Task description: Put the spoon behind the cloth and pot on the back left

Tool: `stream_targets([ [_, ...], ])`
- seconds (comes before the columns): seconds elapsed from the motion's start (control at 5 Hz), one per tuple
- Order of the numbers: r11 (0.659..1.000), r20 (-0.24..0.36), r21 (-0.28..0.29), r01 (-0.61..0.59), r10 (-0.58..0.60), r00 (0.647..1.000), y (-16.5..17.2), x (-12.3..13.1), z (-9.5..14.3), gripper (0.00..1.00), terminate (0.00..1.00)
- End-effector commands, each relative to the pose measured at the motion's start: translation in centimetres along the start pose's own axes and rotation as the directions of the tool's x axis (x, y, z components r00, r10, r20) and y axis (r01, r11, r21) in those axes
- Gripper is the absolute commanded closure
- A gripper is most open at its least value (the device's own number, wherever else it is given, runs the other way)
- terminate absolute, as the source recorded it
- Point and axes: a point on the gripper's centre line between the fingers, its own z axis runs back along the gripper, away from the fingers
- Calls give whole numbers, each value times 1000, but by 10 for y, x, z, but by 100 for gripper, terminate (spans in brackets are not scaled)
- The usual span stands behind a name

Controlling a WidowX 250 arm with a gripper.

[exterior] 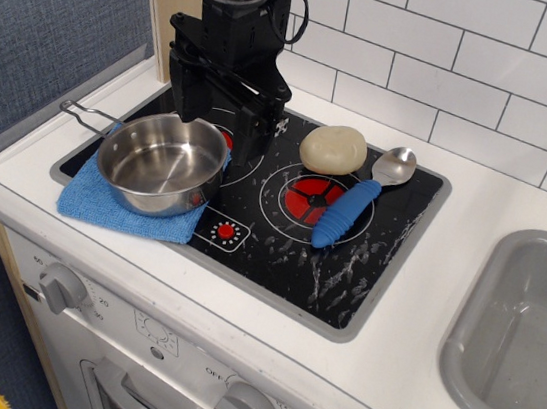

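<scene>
You see the spoon point(359, 198) lying on the right burner of the stove point(386, 270), its bowl just beside the beige lump point(333, 149). The pot point(161, 162) sits on the cloth point(102, 204) at front left. Your gripper point(219, 122) hangs behind the pot, fingers apart, holding nothing.
</scene>
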Motion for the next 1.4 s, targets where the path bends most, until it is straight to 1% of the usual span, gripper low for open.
stream_targets([
  [0.0, 1000, 0, 0, 0, 0, 1000, 0, 0, 0, 0, 0],
  [0.2, 998, 33, -20, 68, -67, 997, -25, 15, 7, 0, 0],
  [0.4, 988, 90, -60, 140, -134, 987, -56, 35, 15, 0, 0],
  [0.6, 983, 63, -36, 177, -175, 983, -78, 54, 7, 0, 0],
  [0.8, 985, 11, -12, 172, -172, 985, -81, 62, -9, 0, 0],
  [1.0, 987, -43, -10, 160, -160, 986, -81, 65, -26, 0, 0],
  [1.2, 986, -76, 5, 164, -163, 984, -81, 69, -36, 0, 0],
])
